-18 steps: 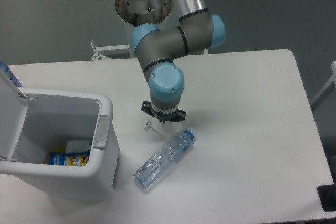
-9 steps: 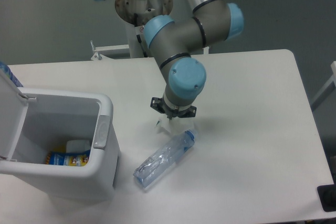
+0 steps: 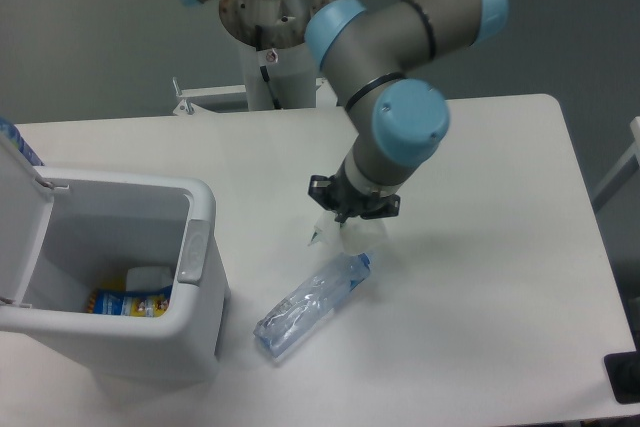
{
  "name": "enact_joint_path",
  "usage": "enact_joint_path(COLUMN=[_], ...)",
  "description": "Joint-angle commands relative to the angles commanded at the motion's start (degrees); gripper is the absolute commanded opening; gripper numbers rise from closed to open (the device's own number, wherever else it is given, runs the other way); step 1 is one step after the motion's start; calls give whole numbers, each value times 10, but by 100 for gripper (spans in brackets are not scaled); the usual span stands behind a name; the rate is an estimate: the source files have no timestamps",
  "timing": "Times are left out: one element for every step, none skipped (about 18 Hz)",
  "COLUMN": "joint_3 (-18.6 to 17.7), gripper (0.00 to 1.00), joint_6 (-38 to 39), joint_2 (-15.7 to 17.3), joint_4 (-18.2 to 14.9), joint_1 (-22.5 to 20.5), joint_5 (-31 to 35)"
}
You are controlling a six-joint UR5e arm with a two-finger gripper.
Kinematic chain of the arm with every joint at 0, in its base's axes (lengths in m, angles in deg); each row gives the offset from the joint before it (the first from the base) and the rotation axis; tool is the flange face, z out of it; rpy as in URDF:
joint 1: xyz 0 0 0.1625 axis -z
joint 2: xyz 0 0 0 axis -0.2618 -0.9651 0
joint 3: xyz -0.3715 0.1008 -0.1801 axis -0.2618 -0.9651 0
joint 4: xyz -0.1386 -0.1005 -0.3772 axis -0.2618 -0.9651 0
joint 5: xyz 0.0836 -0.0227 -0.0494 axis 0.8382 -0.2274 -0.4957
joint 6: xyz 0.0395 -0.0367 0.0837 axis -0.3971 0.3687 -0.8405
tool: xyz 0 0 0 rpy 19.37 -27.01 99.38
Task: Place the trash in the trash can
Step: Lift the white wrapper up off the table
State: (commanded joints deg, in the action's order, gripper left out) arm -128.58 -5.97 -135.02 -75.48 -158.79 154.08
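White table point(image 3: 480, 277) | hand point(image 3: 345, 232) above bottle point(image 3: 312, 306), grip state unclear | packet point(image 3: 128, 302) print unreadable

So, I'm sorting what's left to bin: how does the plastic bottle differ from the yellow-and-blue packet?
The bottle lies on the table, outside the trash can; the packet already sits at the bottom of the can. The bottle is clear with a blue cap, crushed and elongated; the packet is opaque yellow and blue, and only partly visible. Neither is held by the gripper.

No legible text anywhere.
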Motion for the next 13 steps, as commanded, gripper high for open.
enact_joint_path(joint_3=[11,22,33,41,49,55,62,70,75,78,89,98,106], gripper=[0,0,0,0,0,0,0,0,0,0,0,0,0], joint_6=[1,2,6,9,11,14,18,24,37,52,70,91,115], joint_2=[3,10,14,18,25,32,39,43,47,55,57,58,58], joint_4=[-3,-5,-5,-4,-4,-4,-4,-3,1,7,20,36,53], joint_1=[-5,-11,-17,-21,-24,-31,-36,-36,-37,-37,-37,-37,-36], joint_5=[-11,-28,-46,-66,-88,-109,-130,-155,-177,-198,-221,-241,-255])
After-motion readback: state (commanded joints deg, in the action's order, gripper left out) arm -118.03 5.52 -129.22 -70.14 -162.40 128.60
